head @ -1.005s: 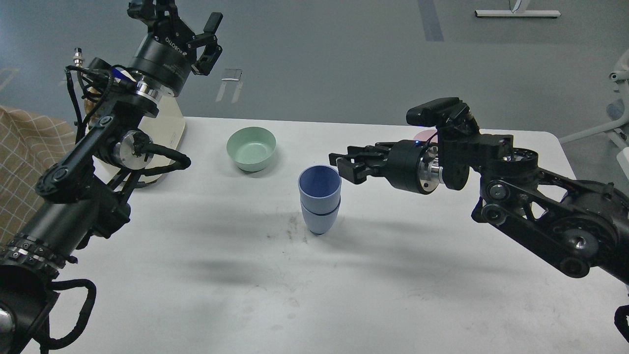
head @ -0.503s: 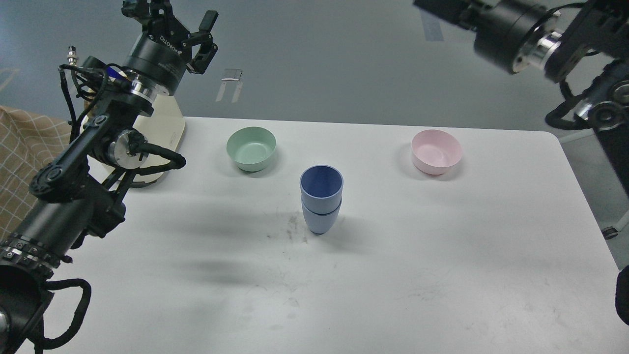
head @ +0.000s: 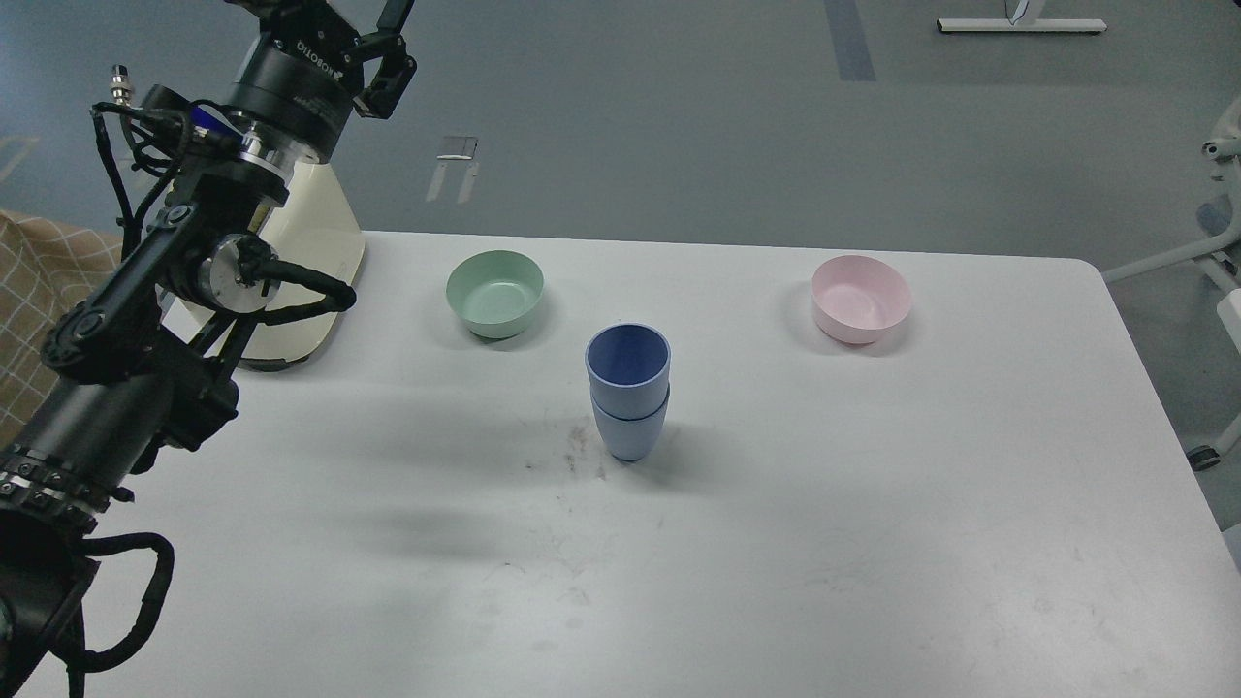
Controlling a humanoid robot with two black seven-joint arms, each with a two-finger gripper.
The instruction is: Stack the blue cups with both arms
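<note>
Your white rectangular table (head: 873, 543) fills most of the frame, with scuff marks near centre. The black jointed left arm (head: 126, 359) comes in from the lower left and rises to the upper left corner. Its gripper, the left gripper (head: 373, 44), is cut by the top edge of the frame; only part of one finger shows, so you cannot tell how far it is open, and nothing shows in its grasp. The right arm and its claw are out of the frame.

A cream-coloured rounded object (head: 310, 252) sits behind the left arm at the table's left edge. The pale green round bowl (head: 494, 293) sits upper centre-left and the pale pink round bowl (head: 861, 299) upper right, both well apart from the task items.

The two matte dusty-blue handleless cups (head: 628, 388) are at frame centre, one nested in the other, upright, with nothing touching them. The stack looks done.

On handling, they look like light, stiff plastic with a matte skin, so likely not very slippery and not fragile. The narrow base under a tall stack means it could tip easily. If you must take hold, pinch the lower cup's wall just under the seam, or the upper rim with one finger inside and one outside. Squeeze gently, since a thin wall may flex.
</note>
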